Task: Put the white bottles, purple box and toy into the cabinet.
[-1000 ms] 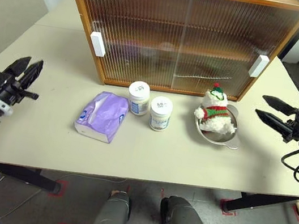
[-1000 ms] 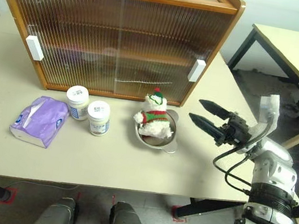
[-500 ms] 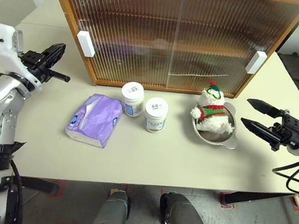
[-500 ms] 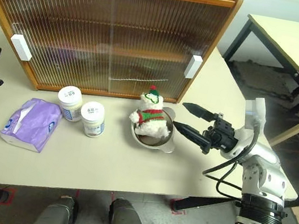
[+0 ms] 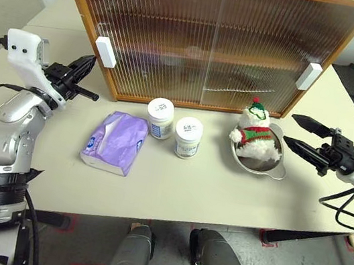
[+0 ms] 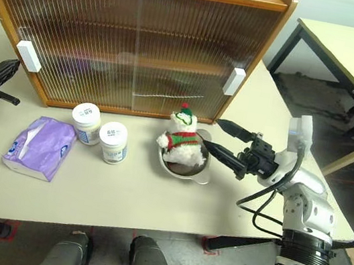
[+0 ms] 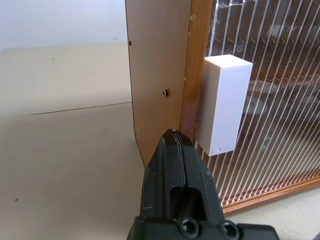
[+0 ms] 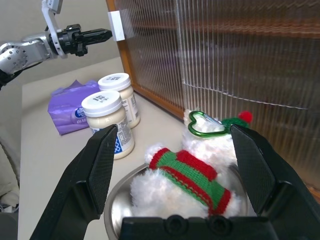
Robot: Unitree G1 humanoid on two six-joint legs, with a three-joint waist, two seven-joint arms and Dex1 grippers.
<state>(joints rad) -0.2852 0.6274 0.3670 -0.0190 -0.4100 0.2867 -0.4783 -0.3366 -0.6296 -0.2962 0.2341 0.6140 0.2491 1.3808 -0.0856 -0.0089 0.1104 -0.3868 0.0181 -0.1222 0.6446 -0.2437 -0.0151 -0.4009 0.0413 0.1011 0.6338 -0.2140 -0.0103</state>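
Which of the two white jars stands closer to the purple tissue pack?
The jar nearer the cabinet: it stands right beside the purple tissue pack, while the other jar sits farther out, toward the snowman's bowl.

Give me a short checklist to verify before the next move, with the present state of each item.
1. Cabinet doors closed, so nothing can go in: not ok.
2. Left gripper shut, tips beside the left handle: ok.
3. Right gripper open, aimed at the toy: ok.
4. Toy sits in the bowl, free to lift: ok.
5. Bottles upright, apart from the box: ok.
6. Free space on the inner shelf: cannot tell.
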